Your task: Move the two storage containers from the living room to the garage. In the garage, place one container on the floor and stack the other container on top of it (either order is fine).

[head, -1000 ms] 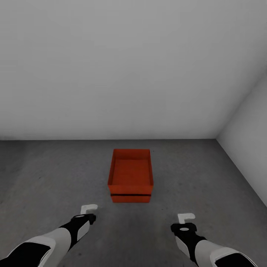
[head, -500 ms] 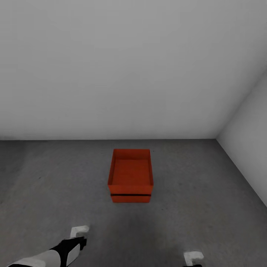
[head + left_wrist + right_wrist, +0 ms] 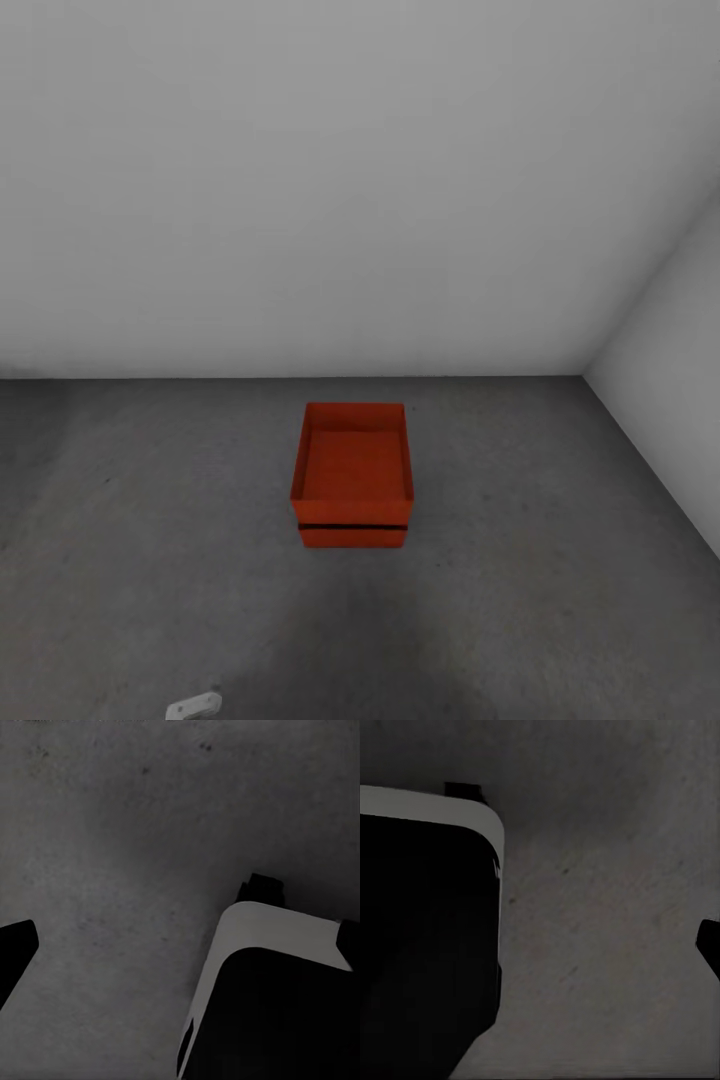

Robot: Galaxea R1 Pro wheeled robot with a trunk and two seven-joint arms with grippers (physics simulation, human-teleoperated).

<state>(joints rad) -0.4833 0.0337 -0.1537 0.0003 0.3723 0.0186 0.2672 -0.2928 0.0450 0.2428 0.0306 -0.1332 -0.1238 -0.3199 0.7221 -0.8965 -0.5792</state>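
The two storage containers stand stacked on the dark grey concrete floor (image 3: 150,520) of the garage, near the back wall. The upper red-orange container (image 3: 352,465) sits squarely on the lower one (image 3: 352,536), with a thin dark gap between them. Both are open-topped, and the upper one looks empty. A white tip of my left gripper (image 3: 195,706) peeks in at the head view's bottom edge, far short of the stack. In the left wrist view its dark fingertips (image 3: 16,943) stand wide apart over bare floor. In the right wrist view my right gripper (image 3: 547,945) holds nothing, one fingertip (image 3: 709,943) at the edge.
A plain light grey back wall (image 3: 300,200) meets a side wall (image 3: 670,380) at a corner to the right of the stack. My own black, white-edged base (image 3: 277,1005) (image 3: 427,930) shows beneath both wrist cameras.
Both arms have drawn back toward me and down. The right arm has left the head view, and only the left gripper's tip remains. The stacked containers have not moved.
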